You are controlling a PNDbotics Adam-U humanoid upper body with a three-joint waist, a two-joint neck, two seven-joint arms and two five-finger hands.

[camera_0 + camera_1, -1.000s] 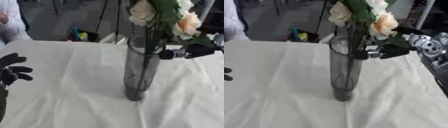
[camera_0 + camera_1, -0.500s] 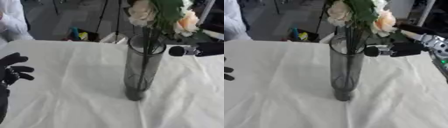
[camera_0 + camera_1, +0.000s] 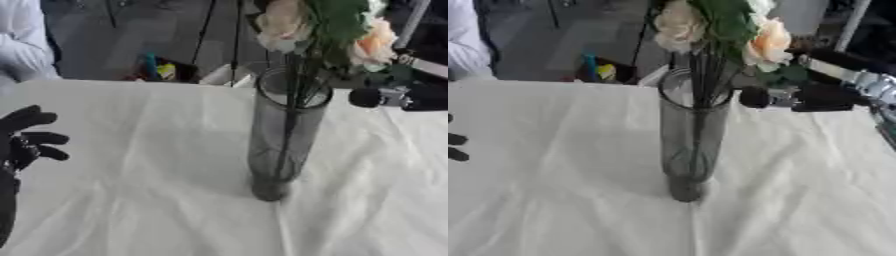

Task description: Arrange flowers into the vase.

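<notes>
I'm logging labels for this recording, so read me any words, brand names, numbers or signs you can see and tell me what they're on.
None can be read.
The vase, the flowers and the white tablecloth show no print.
The colourful items on the floor beyond the table are too blurred to tell whether they carry text.
Neither the right hand nor the left hand shows markings.

one vase (image 3: 691, 135), three pale flowers (image 3: 768, 44), two hands (image 3: 24, 137)

I read no text, label, brand, number or sign on any surface in either of my eye views: the vase (image 3: 690, 140), the flowers (image 3: 724, 30) and the white tablecloth (image 3: 131, 200) all carry no legible marking.
</notes>
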